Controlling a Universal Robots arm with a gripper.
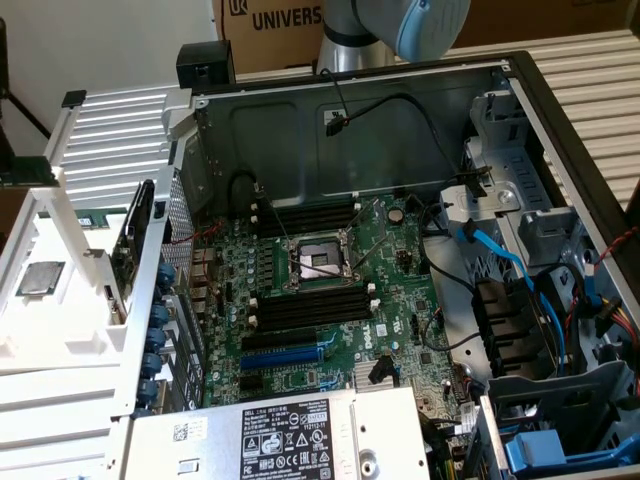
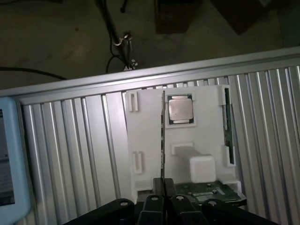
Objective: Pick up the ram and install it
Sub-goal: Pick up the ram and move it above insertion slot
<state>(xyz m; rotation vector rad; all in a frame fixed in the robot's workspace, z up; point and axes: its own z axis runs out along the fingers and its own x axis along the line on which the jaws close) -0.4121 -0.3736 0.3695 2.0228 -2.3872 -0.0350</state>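
While its jaws stood almost shut, the gripper [image 2: 164, 187] pinched the ram [image 2: 163, 136]. The ram was a thin stick seen edge-on, reaching out from the fingertips across the white tray [image 2: 146, 133], just beside a processor chip [image 2: 180, 110]. A second green stick [image 2: 227, 119] lay along the tray's edge beyond the chip. In the exterior view the tray sat at nine o'clock from the motherboard [image 1: 330, 345], with black memory slots [image 1: 310, 308] at six o'clock of its processor socket [image 1: 315, 265].

- motherboard [image 1: 330, 290]: green, with black memory slots [image 1: 310, 308] and one blue expansion slot [image 1: 295, 353]
- cables [image 1: 497, 255]: bright blue
- holder tray [image 2: 145, 136]: plain white
- processor [image 2: 180, 110]: silver-grey lid, green rim
- table [image 2: 70, 150]: pale grey metal, ribbed in stripes
- ram [image 2: 162, 136]: dark along its edge
- gripper [image 2: 164, 183]: black
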